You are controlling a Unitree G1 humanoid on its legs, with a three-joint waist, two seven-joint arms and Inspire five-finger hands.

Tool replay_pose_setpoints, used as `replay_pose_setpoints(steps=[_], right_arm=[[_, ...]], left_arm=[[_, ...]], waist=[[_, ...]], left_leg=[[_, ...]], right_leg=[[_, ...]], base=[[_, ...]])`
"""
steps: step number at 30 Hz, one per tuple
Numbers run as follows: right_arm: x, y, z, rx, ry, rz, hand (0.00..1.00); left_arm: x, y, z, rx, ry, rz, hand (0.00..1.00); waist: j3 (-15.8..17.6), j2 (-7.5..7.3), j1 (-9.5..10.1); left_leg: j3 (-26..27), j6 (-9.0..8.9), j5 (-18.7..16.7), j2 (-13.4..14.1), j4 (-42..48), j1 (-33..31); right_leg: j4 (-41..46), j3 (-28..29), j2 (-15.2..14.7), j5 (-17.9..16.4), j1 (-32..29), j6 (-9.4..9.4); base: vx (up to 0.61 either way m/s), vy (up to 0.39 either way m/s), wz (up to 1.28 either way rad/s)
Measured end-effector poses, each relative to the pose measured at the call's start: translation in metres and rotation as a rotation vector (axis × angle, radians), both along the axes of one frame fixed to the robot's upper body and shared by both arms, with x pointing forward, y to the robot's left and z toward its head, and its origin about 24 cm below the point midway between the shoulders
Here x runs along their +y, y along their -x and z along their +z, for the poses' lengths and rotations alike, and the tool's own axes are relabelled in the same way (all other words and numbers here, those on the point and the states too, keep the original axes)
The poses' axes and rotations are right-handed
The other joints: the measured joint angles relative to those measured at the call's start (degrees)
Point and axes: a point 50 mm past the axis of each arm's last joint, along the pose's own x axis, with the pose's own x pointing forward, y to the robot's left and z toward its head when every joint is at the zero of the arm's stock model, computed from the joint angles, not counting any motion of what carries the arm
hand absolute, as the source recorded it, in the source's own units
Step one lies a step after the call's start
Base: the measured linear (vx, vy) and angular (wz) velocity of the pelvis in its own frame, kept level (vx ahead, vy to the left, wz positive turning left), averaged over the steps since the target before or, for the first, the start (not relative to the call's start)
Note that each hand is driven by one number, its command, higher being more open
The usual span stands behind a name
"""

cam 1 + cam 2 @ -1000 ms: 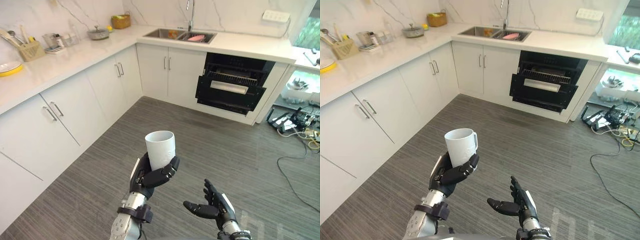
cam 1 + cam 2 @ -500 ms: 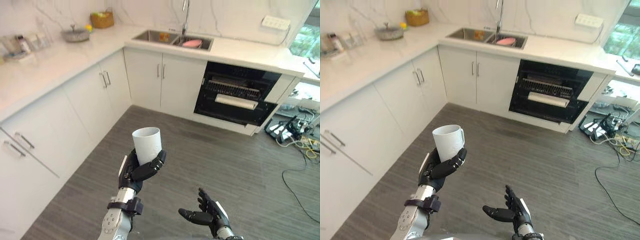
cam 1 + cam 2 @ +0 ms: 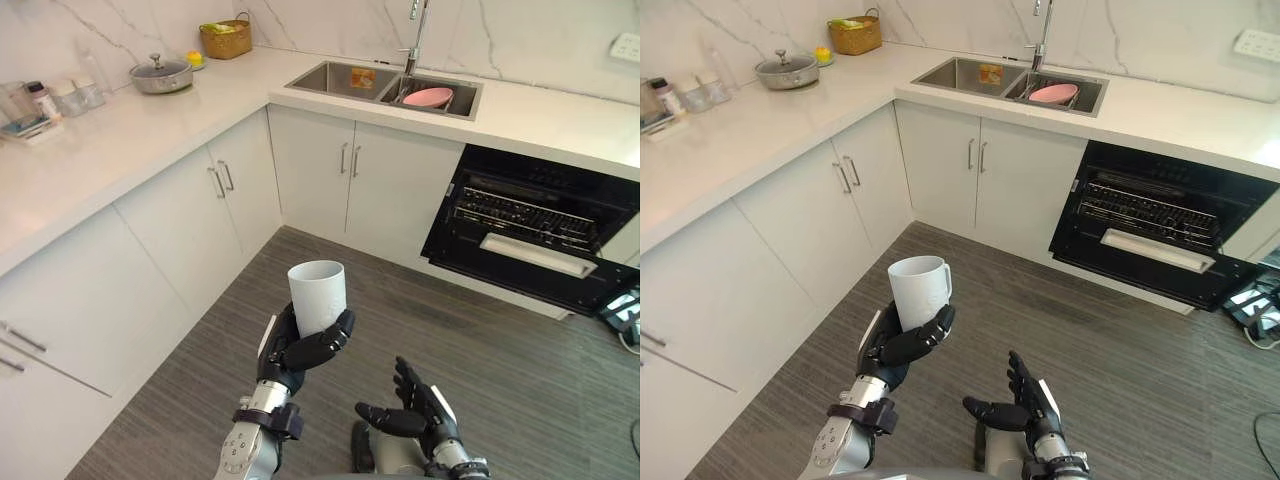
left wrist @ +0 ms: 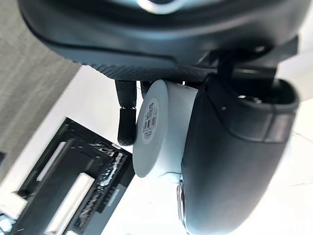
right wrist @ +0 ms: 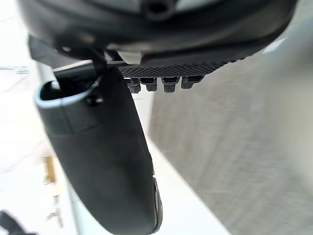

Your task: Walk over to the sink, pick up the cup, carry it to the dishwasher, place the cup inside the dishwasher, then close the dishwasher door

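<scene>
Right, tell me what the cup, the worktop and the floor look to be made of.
The cup: plain white, smooth, thick-walled with a handle; probably glazed ceramic, possibly plastic. The worktop: polished plain white; stone or a stone-look material. The floor: matt grey with fine streaks; likely wood-look laminate or vinyl.

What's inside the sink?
A pink bowl lies in one basin of the sink, a small orange thing in the other. The near rim hides part of the bottoms.
</scene>
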Motion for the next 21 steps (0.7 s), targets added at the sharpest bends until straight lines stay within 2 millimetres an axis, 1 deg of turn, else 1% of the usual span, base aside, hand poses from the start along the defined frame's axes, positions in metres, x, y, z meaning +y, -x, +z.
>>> replay_pose_setpoints(steps=[1, 2, 3, 4, 5, 6, 7, 8, 9, 10, 11, 12, 13, 14, 15, 16, 17, 18, 19, 20, 21], right_arm=[[0.000, -0.001, 0.002, -0.008, 0.002, -0.008, 1.00], [-0.001, -0.001, 0.005, -0.016, 0.006, -0.015, 1.00], [-0.001, -0.001, 0.005, -0.018, 0.009, -0.018, 1.00], [-0.003, -0.001, 0.006, -0.020, 0.014, -0.023, 1.00], [-0.004, -0.002, 0.007, -0.023, 0.017, -0.029, 1.00], [-0.005, -0.002, 0.008, -0.023, 0.012, -0.042, 1.00], [-0.004, -0.002, 0.007, -0.017, 0.006, -0.047, 1.00], [-0.005, -0.001, 0.006, -0.012, 0.009, -0.054, 1.00], [-0.005, -0.001, 0.005, -0.008, 0.011, -0.058, 1.00], [-0.006, 0.001, 0.001, 0.012, 0.016, -0.062, 1.00], [-0.003, 0.004, -0.006, 0.046, 0.009, -0.068, 1.00], [0.000, 0.007, -0.009, 0.064, -0.002, -0.073, 1.00], [0.002, 0.008, -0.010, 0.068, -0.008, -0.073, 1.00], [0.005, 0.008, -0.011, 0.072, -0.024, -0.078, 1.00], [0.007, 0.008, -0.011, 0.073, -0.031, -0.079, 1.00], [0.007, 0.011, -0.011, 0.073, -0.034, -0.080, 1.00], [0.006, 0.014, -0.013, 0.076, -0.030, -0.076, 1.00], [0.010, 0.015, -0.018, 0.098, -0.044, -0.068, 1.00], [0.011, 0.015, -0.020, 0.109, -0.047, -0.063, 1.00], [0.011, 0.016, -0.022, 0.118, -0.048, -0.059, 1.00], [0.010, 0.018, -0.023, 0.126, -0.047, -0.048, 1.00]], left_arm=[[-0.002, -0.001, 0.002, -0.012, 0.006, -0.009, 0.00], [-0.005, -0.002, 0.004, -0.023, 0.014, -0.025, 0.00], [-0.006, -0.002, 0.005, -0.026, 0.017, -0.032, 0.00], [-0.008, -0.001, 0.006, -0.035, 0.024, -0.048, 0.00], [-0.008, -0.001, 0.007, -0.044, 0.026, -0.057, 0.00], [-0.008, -0.001, 0.007, -0.049, 0.028, -0.061, 0.00], [-0.009, -0.002, 0.007, -0.049, 0.030, -0.063, 0.00], [-0.008, -0.001, 0.007, -0.047, 0.032, -0.062, 0.00], [-0.008, -0.002, 0.007, -0.049, 0.032, -0.062, 0.00], [-0.007, -0.001, 0.007, -0.044, 0.029, -0.063, 0.00], [-0.005, 0.000, 0.004, -0.030, 0.013, -0.071, 0.00], [-0.004, -0.001, 0.004, -0.029, 0.003, -0.074, 0.00], [-0.004, -0.002, 0.005, -0.032, 0.000, -0.076, 0.00], [-0.003, -0.004, 0.006, -0.040, -0.009, -0.083, 0.00], [-0.002, -0.004, 0.006, -0.042, -0.015, -0.086, 0.00], [-0.003, -0.003, 0.006, -0.041, -0.014, -0.088, 0.00], [-0.004, -0.002, 0.007, -0.046, -0.010, -0.095, 0.00], [0.000, -0.001, 0.006, -0.037, -0.023, -0.088, 0.00], [0.001, -0.002, 0.005, -0.035, -0.026, -0.082, 0.00], [0.002, -0.002, 0.005, -0.034, -0.027, -0.080, 0.00], [0.002, -0.002, 0.005, -0.036, -0.027, -0.075, 0.00]], waist=[[0.08, 0.35, 0.35], [0.23, 0.00, 1.00], [0.21, -0.19, 1.34], [-0.11, -0.49, 2.27], [-0.13, -0.53, 3.05], [-0.17, -0.65, 3.82], [-0.37, -1.19, 4.47], [-0.61, -1.75, 4.62], [-0.73, -1.86, 4.66], [-1.18, -2.12, 5.29], [-2.82, -3.22, 5.78], [-4.12, -3.91, 4.25], [-4.15, -4.45, 3.81], [-3.78, -5.65, 3.93], [-3.38, -6.23, 4.12], [-3.90, -6.58, 4.17], [-3.98, -7.09, 3.79], [-4.69, -8.78, 3.35], [-4.52, -8.51, 3.10], [-4.34, -8.12, 2.88], [-4.12, -6.26, 2.58]], left_leg=[[0.24, 0.85, -2.33, 2.38, 6.85, -4.53], [0.98, 1.96, -5.29, 3.46, 9.29, -9.17], [1.55, 2.52, -6.72, 3.63, 9.05, -11.29], [3.17, 3.23, -9.59, 3.54, 5.81, -15.23], [4.05, 3.33, -11.11, 3.15, 1.15, -17.48], [4.66, 3.36, -11.91, 2.36, -5.21, -19.22], [3.99, 3.07, -11.87, 0.21, -14.93, -20.71], [1.35, 2.39, -9.94, -2.70, -25.04, -21.27], [-0.15, 2.13, -8.22, -3.83, -29.37, -21.28], [-1.60, 1.86, -1.14, -5.38, -32.65, -20.39], [-0.61, 4.62, 2.37, -6.65, -32.09, -19.14], [0.43, 5.91, 0.10, -7.09, -29.44, -18.97], [1.01, 6.21, -0.91, -7.13, -27.83, -18.79], [2.43, 6.29, -1.67, -6.50, -22.28, -19.21], [3.34, 4.91, -3.63, -7.05, -20.14, -19.61], [3.44, 4.14, -3.54, -8.25, -25.96, -17.07], [5.36, 7.50, -5.29, -9.14, -30.00, -13.39], [6.48, 8.43, -6.82, -10.63, -31.36, -10.60], [6.88, 8.49, -7.59, -10.55, -32.40, -8.35], [7.04, 8.35, -7.68, -10.41, -33.94, -6.56], [7.80, 7.73, -7.28, -8.94, -38.33, -2.57]], right_leg=[[-1.41, -0.03, 1.23, -1.83, 3.36, -0.72], [-3.21, 0.25, 1.64, -3.12, 6.93, -1.06], [-4.30, 0.60, 1.64, -3.51, 8.18, -1.07], [-6.48, 1.81, 1.50, -4.13, 10.70, -0.94], [-7.94, 3.08, 1.40, -4.43, 12.31, -0.67], [-9.18, 4.48, 0.98, -4.91, 13.74, -0.30], [-9.72, 6.35, -0.11, -6.02, 15.11, 0.49], [-9.54, 8.10, -1.27, -7.28, 16.21, 1.87], [-9.24, 9.20, -1.68, -8.08, 16.65, 2.75], [-8.42, 12.27, -2.44, -9.97, 17.61, 4.12], [-7.63, 15.84, -3.59, -11.06, 18.38, 5.31], [-6.60, 17.90, -4.77, -10.30, 18.41, 6.20], [-5.48, 18.86, -5.07, -9.72, 18.44, 6.02], [-1.91, 20.42, -5.30, -8.00, 18.25, 6.04], [0.62, 20.47, -5.24, -7.31, 18.09, 6.46], [6.44, 19.63, -6.18, -6.72, 16.48, 7.43], [16.48, 18.16, -7.46, -5.61, 12.86, 9.27], [25.04, 16.96, -10.06, -2.86, 9.52, 9.62], [28.61, 14.13, -11.27, -3.38, 7.63, 8.56], [30.13, 11.86, -11.46, -4.18, 6.28, 7.43], [30.12, 7.84, -10.45, -6.81, 3.06, 6.62]], base=[[0.52, -0.118, -0.09], [0.51, -0.105, -0.09], [0.57, -0.085, -0.24], [0.46, -0.049, -0.40], [0.55, -0.012, -0.58], [0.50, 0.069, -0.69], [0.62, 0.134, -0.76], [0.54, 0.148, -0.71], [0.55, 0.199, -0.93], [0.59, 0.267, -1.20], [0.74, 0.312, -1.12], [0.64, 0.266, -0.69], [0.59, 0.225, -0.39], [0.41, 0.175, -0.44], [0.36, 0.218, -0.55], [0.23, 0.231, -0.52], [0.29, 0.223, -0.54], [0.28, 0.136, -0.49], [0.34, 0.064, -0.34], [0.31, 0.060, -0.35], [0.35, 0.076, -0.34]])
